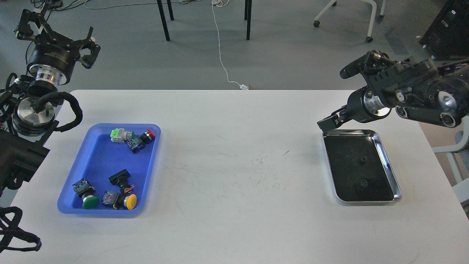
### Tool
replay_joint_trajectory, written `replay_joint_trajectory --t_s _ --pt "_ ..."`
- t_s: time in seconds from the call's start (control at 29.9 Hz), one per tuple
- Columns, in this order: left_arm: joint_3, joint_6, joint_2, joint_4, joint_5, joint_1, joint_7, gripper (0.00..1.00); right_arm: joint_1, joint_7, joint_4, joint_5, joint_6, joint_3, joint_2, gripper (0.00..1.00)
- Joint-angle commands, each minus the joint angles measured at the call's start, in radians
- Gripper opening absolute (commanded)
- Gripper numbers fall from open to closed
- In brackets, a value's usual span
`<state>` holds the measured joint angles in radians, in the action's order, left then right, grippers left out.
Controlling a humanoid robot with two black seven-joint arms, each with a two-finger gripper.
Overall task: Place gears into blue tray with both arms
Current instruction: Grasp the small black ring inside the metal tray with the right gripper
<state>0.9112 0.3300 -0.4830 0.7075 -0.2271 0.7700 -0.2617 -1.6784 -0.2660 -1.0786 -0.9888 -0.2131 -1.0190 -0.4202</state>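
Two tiny black gears (363,160) (362,184) lie on the dark bottom of the steel tray (397,183) at the right. The blue tray (100,161) sits at the left and holds several push-buttons. My left gripper (56,35) is raised beyond the table's far left corner, well behind the blue tray, with its fingers spread and nothing between them. My right gripper (329,122) hangs just above the steel tray's far left corner, pointing down and left. Its dark fingers cannot be told apart.
In the blue tray lie a green-capped button (89,201), a yellow-capped one (129,201), a black one (121,178) and a cluster at its far end (132,138). A white cable (221,55) and chair legs are on the floor behind the table.
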Motion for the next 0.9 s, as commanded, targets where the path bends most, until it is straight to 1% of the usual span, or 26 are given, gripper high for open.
replay_joint_trajectory --t_s 0.0,0.07,0.2,0.37,0.47,0.6,0.77,0.87 --pt "0.0 -0.002 0.001 0.0 0.0 0.0 -0.001 0.98 0.04 -0.002 -0.004 -0.074 0.037 -0.062 -0.029 0.75" --pt "0.0 -0.002 0.001 0.0 0.0 0.0 -0.001 0.98 0.074 -0.001 0.0 -0.1 0.04 -0.073 -0.046 0.68" --pt "-0.002 -0.003 0.003 0.0 0.0 0.0 -0.001 0.98 0.114 -0.001 -0.003 -0.105 0.041 -0.072 -0.066 0.62" --pt "-0.002 -0.002 0.003 0.0 0.002 0.0 0.001 0.98 0.141 -0.001 0.016 -0.105 0.044 -0.069 -0.068 0.6" --pt "-0.005 -0.002 0.006 0.0 0.003 0.0 0.001 0.98 0.16 -0.001 0.055 -0.106 0.046 -0.067 -0.065 0.59" --pt "-0.003 -0.003 0.009 0.001 0.003 0.0 0.001 0.98 0.224 -0.001 0.106 -0.106 0.061 -0.058 -0.051 0.51" --pt "-0.012 -0.003 0.006 0.0 0.003 0.0 0.002 0.98 0.269 -0.001 0.111 -0.105 0.069 0.016 -0.054 0.5" --pt "-0.014 -0.003 0.009 0.0 0.003 0.0 0.002 0.98 0.276 -0.001 0.129 -0.105 0.069 0.027 -0.051 0.49"
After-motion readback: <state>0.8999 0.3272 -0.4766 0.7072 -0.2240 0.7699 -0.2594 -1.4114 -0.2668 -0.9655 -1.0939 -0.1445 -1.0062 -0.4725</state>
